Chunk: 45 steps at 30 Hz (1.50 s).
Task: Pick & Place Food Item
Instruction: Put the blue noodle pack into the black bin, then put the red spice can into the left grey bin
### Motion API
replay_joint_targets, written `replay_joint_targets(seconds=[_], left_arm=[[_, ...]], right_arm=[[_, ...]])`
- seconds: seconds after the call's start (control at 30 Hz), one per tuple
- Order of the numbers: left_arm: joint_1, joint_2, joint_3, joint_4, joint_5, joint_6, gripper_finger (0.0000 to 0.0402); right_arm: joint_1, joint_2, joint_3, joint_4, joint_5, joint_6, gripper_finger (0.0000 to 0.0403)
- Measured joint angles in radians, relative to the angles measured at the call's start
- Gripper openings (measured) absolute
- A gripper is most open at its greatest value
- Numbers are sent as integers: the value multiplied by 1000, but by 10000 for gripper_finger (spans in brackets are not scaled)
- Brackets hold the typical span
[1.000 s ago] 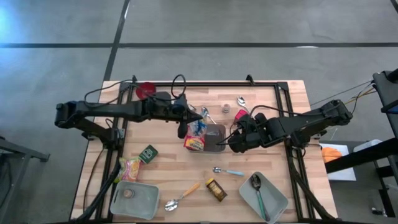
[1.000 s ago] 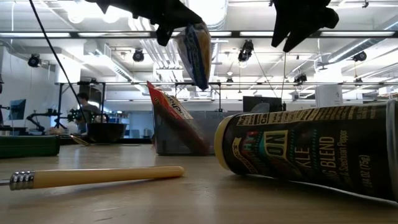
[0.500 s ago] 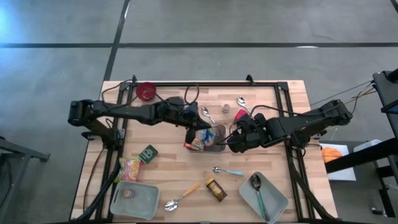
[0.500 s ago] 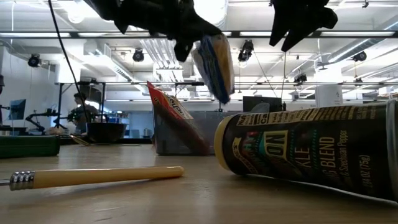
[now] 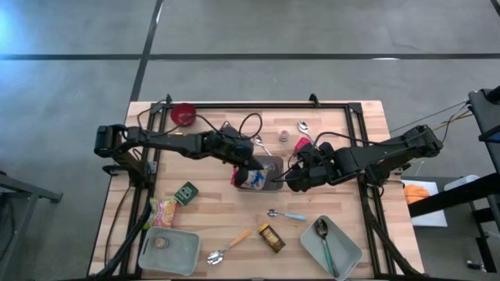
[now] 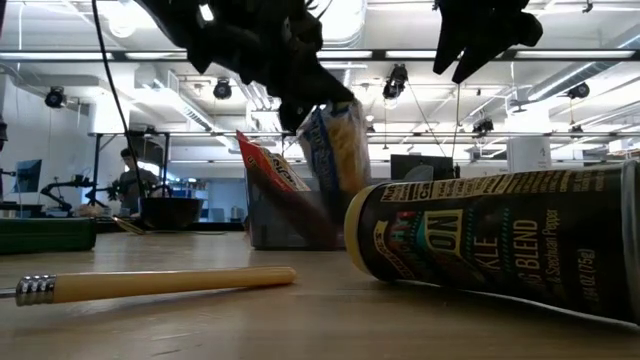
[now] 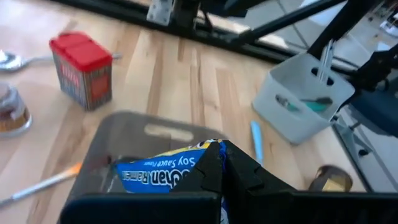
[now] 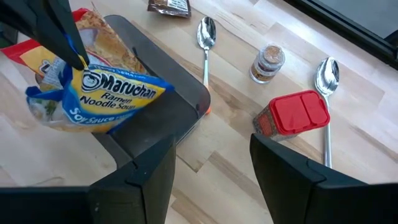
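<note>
left gripper: clamped tight on ramen pack, holding it over the grey bin near the worktop's middle, pack partly inside | bin: red packet leaning on its left wall | right gripper: half open, empty, beside bin's right side

Both arms are dark, near black, built of slim tube sections joined by chunkier rounded joints. Thin black cables loop loose over the left arm, and more trail along the right arm to its wrist. Up close, the right gripper has two broad, flat, matte black fingers with angular bevelled edges.
</note>
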Motion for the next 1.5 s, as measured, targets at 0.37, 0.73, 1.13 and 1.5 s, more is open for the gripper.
replay_joint_targets(seconds=[0.37, 0.73, 1.13, 1.5], left_arm=[[1, 0, -109, -7, -21, -20, 0], [1, -6, -120, -6, -79, -80, 0], [7, -87, -120, -35, -81, -82, 116], [9, -176, -120, -82, -82, -197, 211]], right_arm=[[0, 0, -1, 0, -1, -4, 203], [0, 0, -1, 0, -16, -4, 203], [0, 0, -1, 0, -23, -3, 203], [-9, -2, -1, -5, -34, -12, 203]])
